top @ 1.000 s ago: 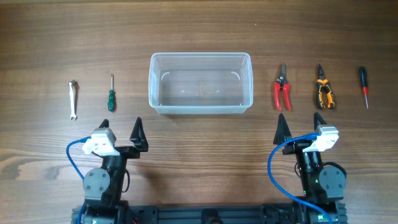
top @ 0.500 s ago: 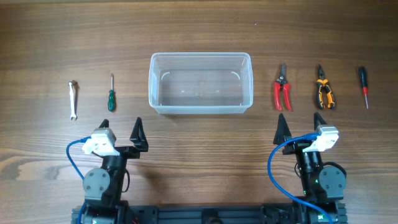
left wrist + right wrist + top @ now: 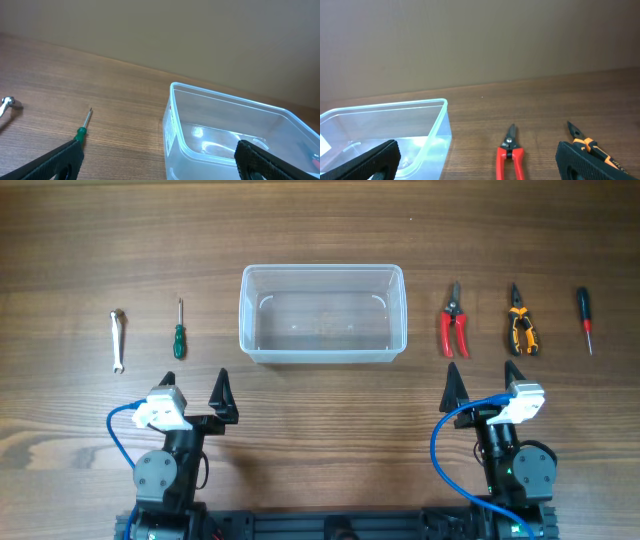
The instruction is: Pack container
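Packing is not yet begun. The container (image 3: 322, 356) stands mid-table (image 3: 320, 220) and appears empty, though glare on its clear floor limits certainty. 5 tools lie outside it:
- the wrench (image 3: 117, 340) and green screwdriver (image 3: 179, 332) on its left
- the red cutters (image 3: 455, 323), orange pliers (image 3: 520, 327) and red screwdriver (image 3: 585, 318) on its right

The left gripper (image 3: 193, 386) and right gripper (image 3: 483, 375) are both spread wide, holding nothing

The wooden table (image 3: 320, 230) bears a wrench (image 3: 117, 340), green screwdriver (image 3: 179, 336), container (image 3: 320, 269), red cutters (image 3: 455, 326), orange pliers (image 3: 520, 328) and black screwdriver (image 3: 584, 316).
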